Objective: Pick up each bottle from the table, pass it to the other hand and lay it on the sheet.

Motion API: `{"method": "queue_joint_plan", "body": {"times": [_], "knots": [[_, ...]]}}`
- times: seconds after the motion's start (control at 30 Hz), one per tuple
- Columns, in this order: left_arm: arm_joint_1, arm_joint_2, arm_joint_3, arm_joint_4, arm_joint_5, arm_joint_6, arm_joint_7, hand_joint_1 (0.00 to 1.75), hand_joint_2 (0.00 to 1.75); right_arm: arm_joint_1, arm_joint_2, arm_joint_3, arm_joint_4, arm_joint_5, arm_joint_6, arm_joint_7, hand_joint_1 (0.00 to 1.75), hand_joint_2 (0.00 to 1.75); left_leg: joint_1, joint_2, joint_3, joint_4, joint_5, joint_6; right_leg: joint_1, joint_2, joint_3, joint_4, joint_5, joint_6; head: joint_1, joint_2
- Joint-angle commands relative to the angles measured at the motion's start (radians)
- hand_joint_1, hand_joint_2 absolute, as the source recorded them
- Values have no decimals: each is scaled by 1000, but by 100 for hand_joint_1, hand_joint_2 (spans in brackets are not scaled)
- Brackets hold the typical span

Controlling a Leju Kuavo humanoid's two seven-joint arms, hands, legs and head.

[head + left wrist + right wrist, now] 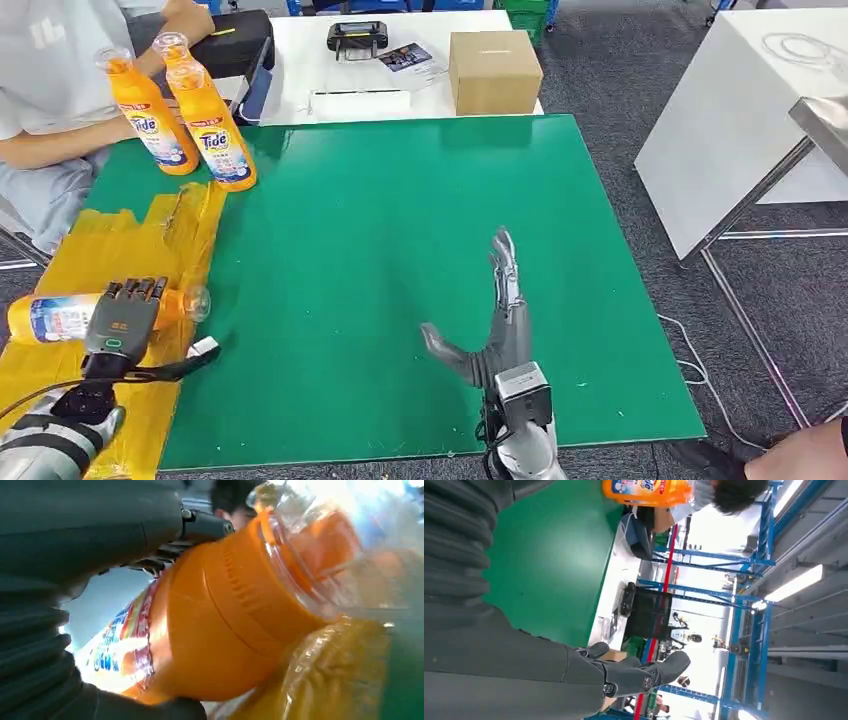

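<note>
The left hand (125, 315) grips an orange plastic detergent bottle with a clear cap (70, 315) and holds it on its side over the crumpled yellow plastic sheet (185, 225) at the near left of the green table (400, 250), probably to lay it flat. The right hand (495, 330) is open above the table. Three more orange bottles (185, 110) stand at the far left, beside a seated person (55, 90).
</note>
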Motion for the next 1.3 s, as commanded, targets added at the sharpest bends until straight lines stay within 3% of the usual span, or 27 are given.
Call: {"method": "queue_joint_plan", "body": {"times": [0.03,1.3], "knots": [[75,-43,175,9,82,-3,-209,175,175,-12,-45,0,12,-5,-5,-3,0,175,0,2,5,-2,-1,1,0,2,5,-3,-1,0,0,0],[75,-43,175,9,82,-3,-209,175,175,-12,-45,0,12,-5,-5,-3,0,175,0,0,6,-1,-1,1,0,0,5,-2,-1,0,0,0]]}}
